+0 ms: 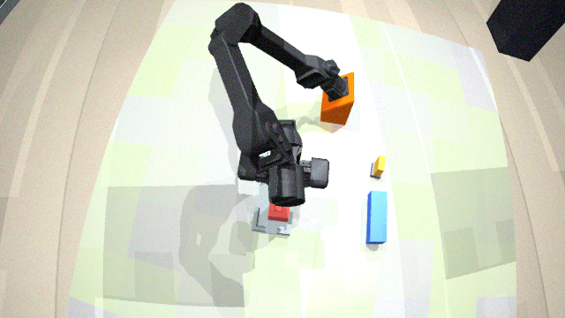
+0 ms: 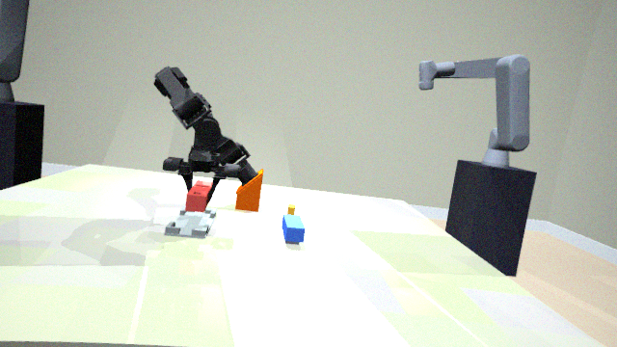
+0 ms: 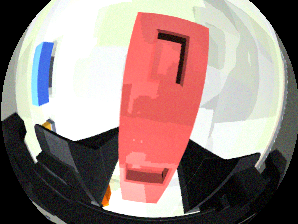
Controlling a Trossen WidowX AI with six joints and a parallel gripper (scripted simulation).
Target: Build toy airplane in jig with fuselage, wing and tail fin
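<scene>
The red fuselage (image 1: 279, 213) (image 2: 197, 199) (image 3: 155, 107) is held level, sockets up, over the pale grey cradle (image 1: 260, 227) (image 2: 193, 231); in the exterior view it looks raised above it. My gripper (image 2: 201, 195) (image 3: 152, 150) is shut on the fuselage, with one finger on each side near its tail socket. In the top view the arm hides the fingertips and the fuselage's rear. The blue wing (image 1: 376, 216) (image 2: 293, 228) (image 3: 44, 75) lies right of the cradle. The small yellow tail fin (image 1: 380, 165) (image 2: 291, 209) (image 3: 47, 126) is behind the wing.
An orange wedge-shaped block (image 1: 337, 111) (image 2: 249, 197) (image 3: 106, 195) stands at the arm's base, behind the cradle and to its right. A grey arm (image 2: 513, 106) stands on a black pedestal (image 2: 489, 212) beyond the table's right edge. Another dark pedestal (image 2: 21, 145) is at far left.
</scene>
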